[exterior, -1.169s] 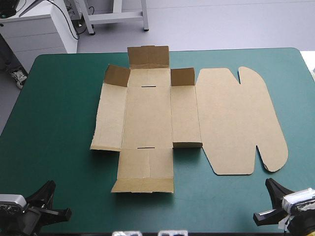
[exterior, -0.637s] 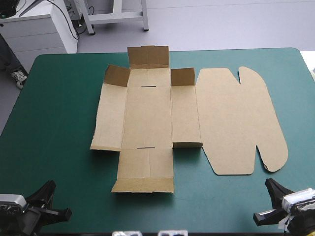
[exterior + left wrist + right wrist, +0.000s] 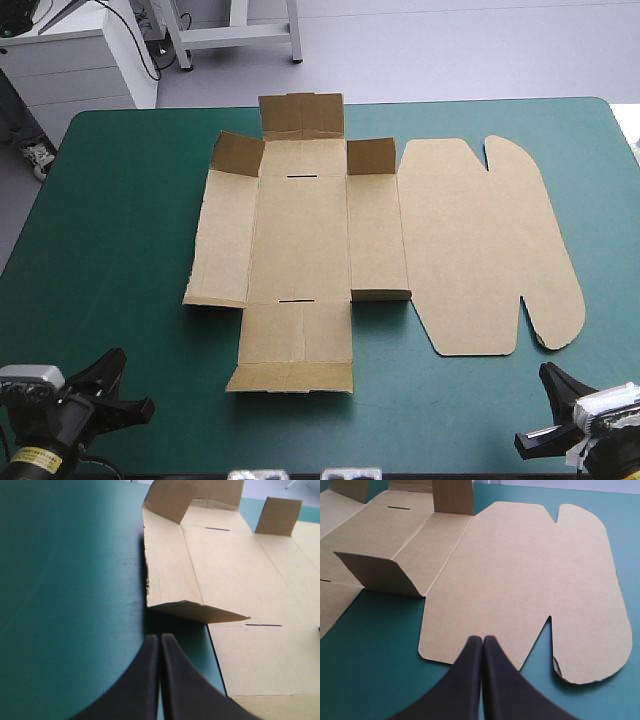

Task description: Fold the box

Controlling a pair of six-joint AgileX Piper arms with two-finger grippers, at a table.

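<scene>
At the table's near-left corner the left gripper [image 3: 160, 641] hangs over the teal-green cover [image 3: 110, 220], black fingers [image 3: 145, 680] pressed into one point, holding nothing. Ahead of it, slightly rightward, lies the box [image 3: 300, 230], a brown sheet spread mid-table, mostly flat, small corner flaps [image 3: 170, 500] standing. Its long axis runs across the table, from left wall panel [image 3: 225, 235] to rounded lid [image 3: 490, 245]. Near the right corner the right gripper [image 3: 482, 641] is likewise clenched and empty, the lid's near edge just ahead. Each arm seems nearest its own side of the sheet. No label or print shows on the board.
</scene>
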